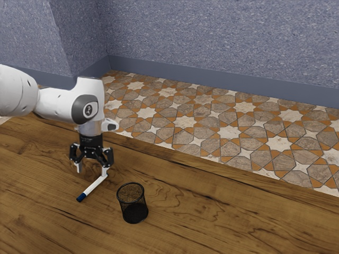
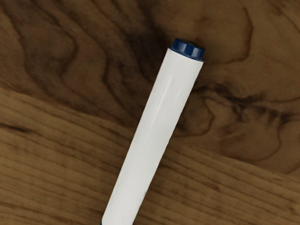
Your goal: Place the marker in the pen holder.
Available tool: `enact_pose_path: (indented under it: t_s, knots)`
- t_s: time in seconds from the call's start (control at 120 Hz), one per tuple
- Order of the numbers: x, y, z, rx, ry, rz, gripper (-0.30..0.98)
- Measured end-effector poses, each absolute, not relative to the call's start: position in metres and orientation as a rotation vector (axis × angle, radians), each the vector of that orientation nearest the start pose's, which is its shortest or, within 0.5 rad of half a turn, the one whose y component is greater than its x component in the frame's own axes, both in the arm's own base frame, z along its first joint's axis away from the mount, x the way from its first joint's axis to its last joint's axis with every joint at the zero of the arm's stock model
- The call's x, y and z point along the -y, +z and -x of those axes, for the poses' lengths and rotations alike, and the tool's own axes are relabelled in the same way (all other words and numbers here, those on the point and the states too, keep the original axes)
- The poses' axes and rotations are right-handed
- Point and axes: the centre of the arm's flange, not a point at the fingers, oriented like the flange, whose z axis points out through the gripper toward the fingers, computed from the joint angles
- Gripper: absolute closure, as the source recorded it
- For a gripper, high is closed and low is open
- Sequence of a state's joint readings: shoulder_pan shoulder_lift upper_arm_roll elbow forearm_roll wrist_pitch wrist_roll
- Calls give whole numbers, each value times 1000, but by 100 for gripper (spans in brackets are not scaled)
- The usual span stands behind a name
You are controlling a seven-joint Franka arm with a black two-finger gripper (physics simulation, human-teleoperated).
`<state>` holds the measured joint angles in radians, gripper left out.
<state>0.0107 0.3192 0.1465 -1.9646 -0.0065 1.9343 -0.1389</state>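
The gripper (image 1: 91, 170) points down over the wooden table in the exterior view, its two fingers standing well apart. Just below it is the white marker (image 1: 94, 186), lying at a slant with its blue cap toward the viewer. The marker's far end is close to the fingertip on the exterior view's right; whether they touch, I cannot tell. In the wrist view the marker (image 2: 152, 136) stretches diagonally, large under the hand, with a small blue end plug. A black mesh pen holder (image 1: 139, 202) stands upright to the exterior view's right of the marker.
The wooden table (image 1: 228, 211) has its far edge behind the pen holder and gripper. Beyond that edge lie a patterned tile floor (image 1: 228, 131) and a blue-grey wall (image 1: 222, 39).
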Motion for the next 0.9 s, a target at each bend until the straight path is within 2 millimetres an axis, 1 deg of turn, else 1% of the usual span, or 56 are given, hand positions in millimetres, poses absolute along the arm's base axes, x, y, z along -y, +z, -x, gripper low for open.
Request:
enact_pose_path:
  t_s: [0.167, 0.283, 0.467, 0.608, 0.9]
  knots:
    - [-97, 265, -565, 459, 526, 3035, 0]
    - [-103, 252, -573, 434, 512, 3042, 0]
    - [-103, 247, -577, 375, 489, 3056, 0]
    - [-97, 243, -579, 321, 485, 3067, 0]
    - [-94, 238, -580, 266, 482, 3076, 0]
